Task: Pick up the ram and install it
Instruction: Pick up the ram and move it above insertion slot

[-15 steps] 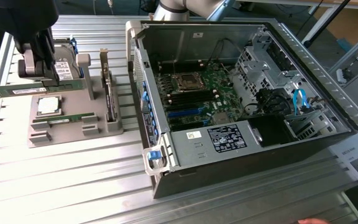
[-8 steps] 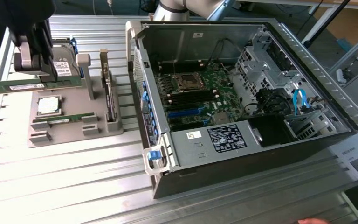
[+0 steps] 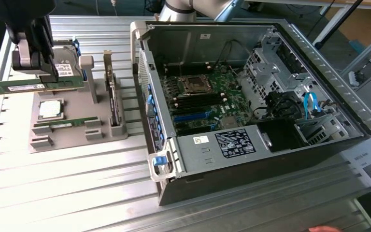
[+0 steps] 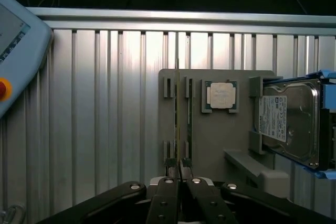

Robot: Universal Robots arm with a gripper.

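- Gripping the ram (image 3: pixel 18 87) along its upper edge, the gripper (image 3: pixel 49 77) is clamped tight on it at the exterior view's far left.
- The ram is a long, thin green board with a pale label on its face. It is held level over the grey tray (image 3: pixel 76 137).
- In the wrist view it shows edge-on, a thin line running away from the fingertips (image 4: pixel 171 169).
- A second green stick (image 3: pixel 63 123) lies in the tray, near the silver processor (image 3: pixel 50 108).

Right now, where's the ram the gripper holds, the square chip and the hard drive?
ram (image 3: pixel 15 87): exterior view, green board's middle.
square chip (image 4: pixel 220 95): wrist view, silver top.
hard drive (image 4: pixel 273 119): wrist view, white label.
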